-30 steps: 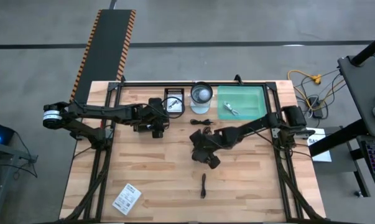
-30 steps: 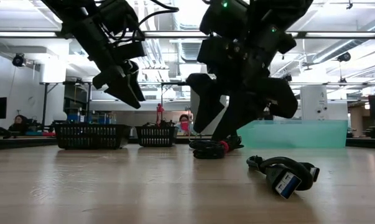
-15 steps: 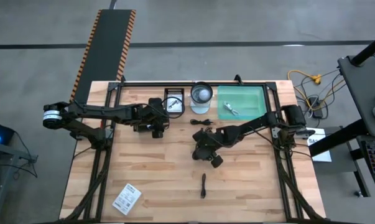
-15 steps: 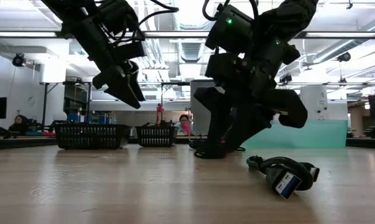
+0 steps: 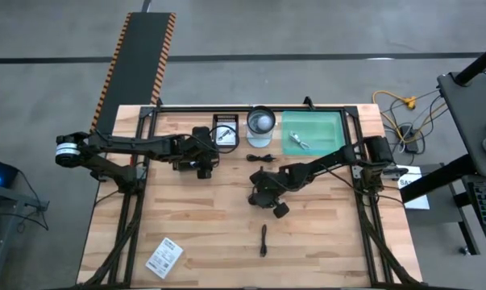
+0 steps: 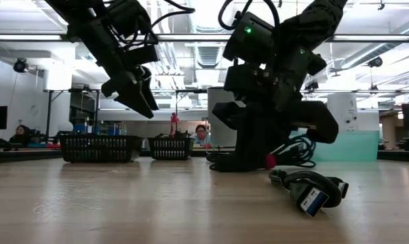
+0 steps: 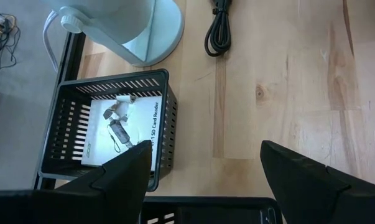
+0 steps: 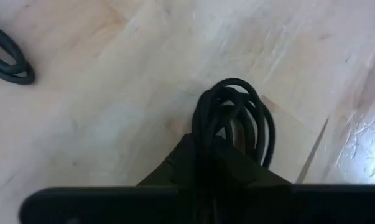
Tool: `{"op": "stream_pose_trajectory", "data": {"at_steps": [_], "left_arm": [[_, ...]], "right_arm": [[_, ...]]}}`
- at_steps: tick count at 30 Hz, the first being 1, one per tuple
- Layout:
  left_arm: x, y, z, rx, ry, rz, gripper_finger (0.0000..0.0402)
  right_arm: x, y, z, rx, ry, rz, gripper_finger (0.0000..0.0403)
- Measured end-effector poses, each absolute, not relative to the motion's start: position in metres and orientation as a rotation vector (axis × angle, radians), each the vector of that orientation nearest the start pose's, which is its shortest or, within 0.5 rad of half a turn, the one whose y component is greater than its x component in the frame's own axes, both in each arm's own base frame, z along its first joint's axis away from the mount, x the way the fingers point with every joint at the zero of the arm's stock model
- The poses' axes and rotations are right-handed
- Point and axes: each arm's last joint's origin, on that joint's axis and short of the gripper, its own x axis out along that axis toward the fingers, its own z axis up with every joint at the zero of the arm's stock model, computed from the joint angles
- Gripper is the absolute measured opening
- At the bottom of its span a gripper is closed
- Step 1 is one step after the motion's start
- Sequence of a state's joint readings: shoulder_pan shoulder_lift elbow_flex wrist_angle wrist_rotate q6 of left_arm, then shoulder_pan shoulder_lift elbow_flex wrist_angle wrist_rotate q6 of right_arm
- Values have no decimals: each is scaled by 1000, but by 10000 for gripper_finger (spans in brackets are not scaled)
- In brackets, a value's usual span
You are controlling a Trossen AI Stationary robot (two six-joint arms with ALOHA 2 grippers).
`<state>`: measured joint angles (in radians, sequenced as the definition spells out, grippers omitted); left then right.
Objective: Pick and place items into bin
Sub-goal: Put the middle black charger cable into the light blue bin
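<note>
Right end effector (image 8: 221, 158) apparently around coiled cable (image 8: 234, 118)

Wooden table (image 5: 202, 234): packet (image 5: 164, 258), USB cable, basket (image 5: 224, 134).

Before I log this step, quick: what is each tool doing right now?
Left tool: open, holding nothing, over the table by the black basket.
Right tool: shut on the coiled cable, mid-table.
</note>
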<state>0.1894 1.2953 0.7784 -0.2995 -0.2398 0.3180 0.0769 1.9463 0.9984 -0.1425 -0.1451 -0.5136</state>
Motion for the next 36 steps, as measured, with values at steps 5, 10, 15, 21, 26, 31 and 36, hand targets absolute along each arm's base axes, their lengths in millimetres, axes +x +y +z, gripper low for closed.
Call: {"op": "stream_pose_trajectory", "data": {"at_steps": [5, 10, 15, 21, 26, 31, 36], "left_arm": [[251, 55, 219, 317, 881, 270, 281], [250, 55, 219, 317, 881, 270, 281], [251, 55, 219, 317, 880, 271, 281], [251, 55, 219, 317, 880, 271, 281], [251, 55, 219, 317, 878, 271, 281], [251, 55, 219, 317, 878, 271, 281], [251, 55, 219, 317, 878, 271, 281]], "right_arm": [[343, 31, 122, -405, 1028, 445, 16], [321, 26, 171, -455, 1037, 355, 14], [293, 16, 213, -576, 1060, 150, 14], [263, -12, 244, -594, 1059, -46, 13], [245, -45, 252, -538, 1049, -177, 13], [234, -80, 252, -482, 1089, -298, 13], [228, -113, 248, -347, 1086, -458, 32]]}}
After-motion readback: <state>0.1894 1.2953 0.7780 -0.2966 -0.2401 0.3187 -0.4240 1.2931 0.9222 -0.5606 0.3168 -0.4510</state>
